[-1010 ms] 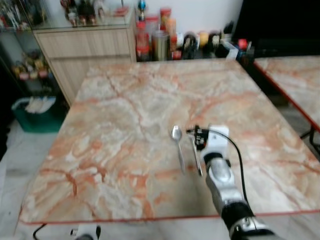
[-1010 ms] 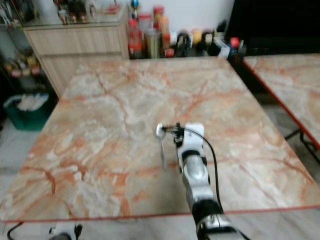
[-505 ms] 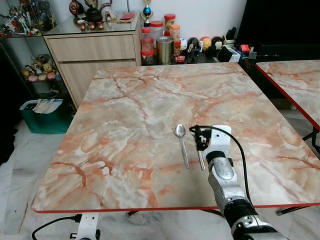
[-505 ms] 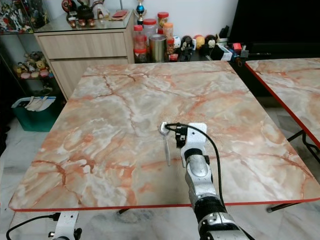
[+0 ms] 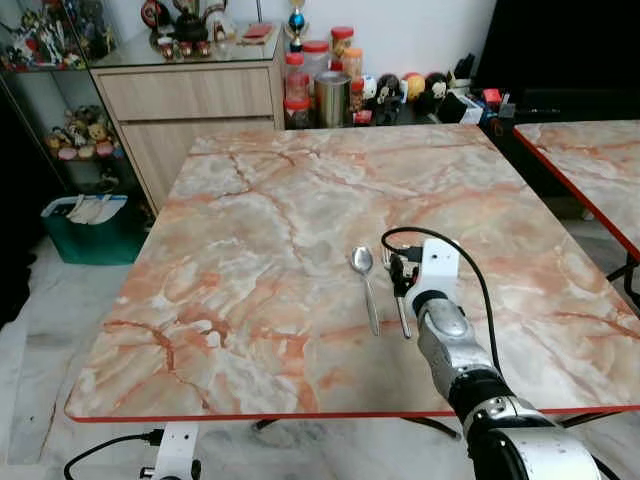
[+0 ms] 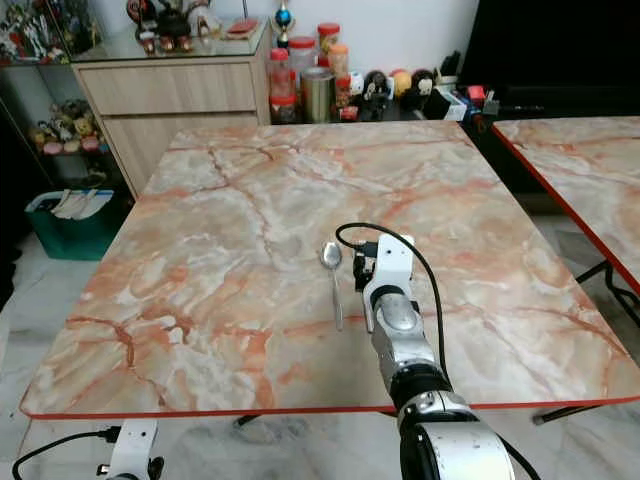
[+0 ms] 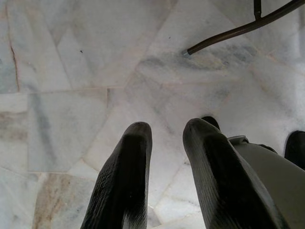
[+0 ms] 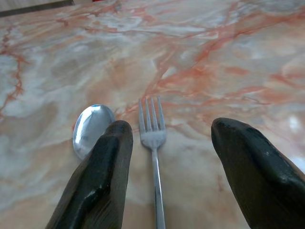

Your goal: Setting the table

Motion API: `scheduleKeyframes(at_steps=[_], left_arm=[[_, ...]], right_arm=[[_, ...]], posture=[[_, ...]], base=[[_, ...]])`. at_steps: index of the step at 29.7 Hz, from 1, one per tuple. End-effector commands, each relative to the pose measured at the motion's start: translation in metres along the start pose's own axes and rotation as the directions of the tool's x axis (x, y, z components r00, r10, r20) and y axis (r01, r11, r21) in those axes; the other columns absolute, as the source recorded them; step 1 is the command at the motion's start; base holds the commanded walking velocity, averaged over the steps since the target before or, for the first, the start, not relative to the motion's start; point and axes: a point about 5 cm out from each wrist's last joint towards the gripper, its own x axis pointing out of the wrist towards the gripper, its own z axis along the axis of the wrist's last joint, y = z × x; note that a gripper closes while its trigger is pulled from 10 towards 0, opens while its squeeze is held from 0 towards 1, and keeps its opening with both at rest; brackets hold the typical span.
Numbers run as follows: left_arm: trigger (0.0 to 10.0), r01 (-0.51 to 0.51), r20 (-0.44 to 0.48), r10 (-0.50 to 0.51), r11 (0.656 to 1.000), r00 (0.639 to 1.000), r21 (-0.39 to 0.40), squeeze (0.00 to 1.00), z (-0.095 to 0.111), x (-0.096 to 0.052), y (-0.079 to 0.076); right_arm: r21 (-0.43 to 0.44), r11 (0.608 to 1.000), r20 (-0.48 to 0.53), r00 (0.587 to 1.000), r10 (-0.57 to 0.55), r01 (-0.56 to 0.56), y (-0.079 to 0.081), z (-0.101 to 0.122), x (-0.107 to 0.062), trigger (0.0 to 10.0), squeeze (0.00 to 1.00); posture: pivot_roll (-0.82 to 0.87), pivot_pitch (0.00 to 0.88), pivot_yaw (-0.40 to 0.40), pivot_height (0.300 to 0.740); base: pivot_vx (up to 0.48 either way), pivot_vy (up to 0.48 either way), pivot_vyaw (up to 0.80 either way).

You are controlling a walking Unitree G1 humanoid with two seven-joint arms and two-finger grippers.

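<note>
Our right gripper (image 8: 167,157) hovers over the table (image 5: 250,200), fingers wide astride the fork (image 8: 153,138), beside the spoon (image 5: 364,282). Our left gripper (image 7: 167,138), fingers narrow, hangs idle.

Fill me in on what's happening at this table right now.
The robot is setting the marble table. A spoon and a fork lie side by side on it, handles toward the robot. The right end effector is over the fork with its fingers open, one on each side, holding nothing. The left end effector hangs idle over the tiled floor, fingers slightly apart.
</note>
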Motion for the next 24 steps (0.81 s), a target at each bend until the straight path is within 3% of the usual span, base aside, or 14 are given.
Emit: scheduleKeyframes(at_steps=[1, 11, 24], left_arm=[[10.0, 0.000, -0.008, 0.000, 1.000, 1.000, -0.009, 0.00, 0.002, 0.001, 0.001], [10.0, 0.000, -0.015, 0.000, 1.000, 1.000, -0.019, 0.00, -0.001, 0.000, 0.000], [10.0, 0.006, -0.023, -0.007, 1.000, 1.000, -0.029, 0.00, -0.003, 0.000, -0.003]], right_arm=[[-0.013, 1.000, 0.002, 1.000, 0.005, -0.005, 0.003, 0.011, 0.004, 10.0, 0.00], [-0.057, 0.997, -0.011, 0.999, 0.049, -0.049, 0.015, 0.023, 0.009, 10.0, 0.00], [-0.082, 0.996, -0.041, 0.999, 0.034, -0.037, 0.012, 0.025, 0.011, 10.0, 0.00]], posture=[[-0.02, 0.000, 0.014, 0.740], [-0.01, 0.000, 0.002, 0.740], [-0.01, 0.000, -0.005, 0.740]], base=[[0.000, 0.000, 0.00], [0.000, 0.000, 0.00], [0.000, 0.000, 0.00]])
